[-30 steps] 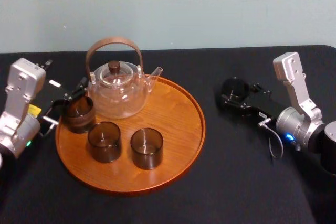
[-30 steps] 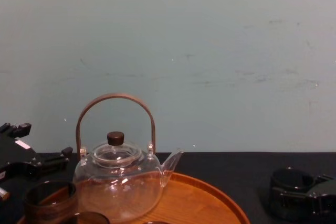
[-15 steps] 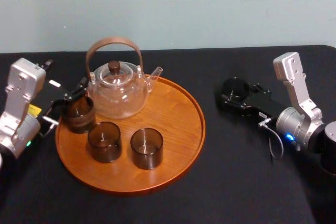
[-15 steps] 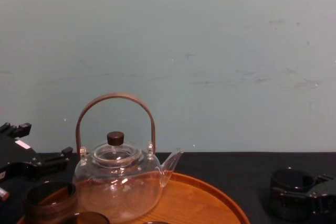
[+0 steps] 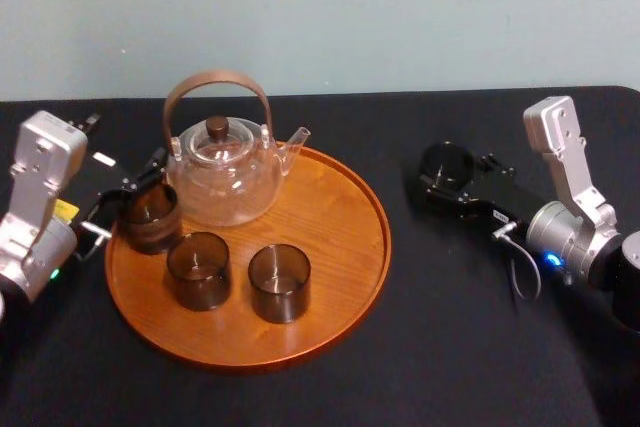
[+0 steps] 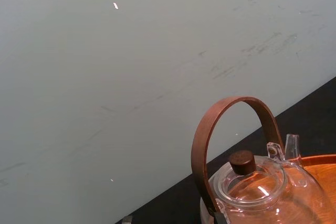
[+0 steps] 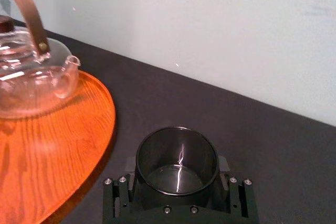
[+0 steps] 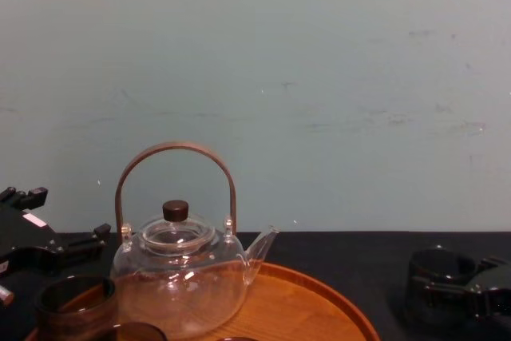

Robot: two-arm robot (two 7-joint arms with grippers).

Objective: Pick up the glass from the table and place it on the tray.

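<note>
Glass (image 5: pixel 446 163): dark, smooth, thin-walled; probably light, slippery, breakable. Location: table (image 5: pixel 440 347), centre right of head view, apart from tray (image 5: pixel 340 217). Right gripper (image 5: pixel 450 179): clamped across its lower wall, a sound hold. Left gripper (image 5: pixel 130 192): left edge, beside tray rim; open and empty.

Black-clothed worktop with a round wooden tray and four dark glasses.
The worktop (image 5: pixel 440 347) spreads wide under a plain black cloth. The tray (image 5: pixel 345 237) lies flat on it, off to the left of the right gripper (image 5: pixel 452 185) and clear of it, with a strip of bare cloth between them. One glass (image 5: pixel 446 161) stands upright between that gripper's fingers, gripped on both sides; whether its base touches the cloth cannot be told.
</note>
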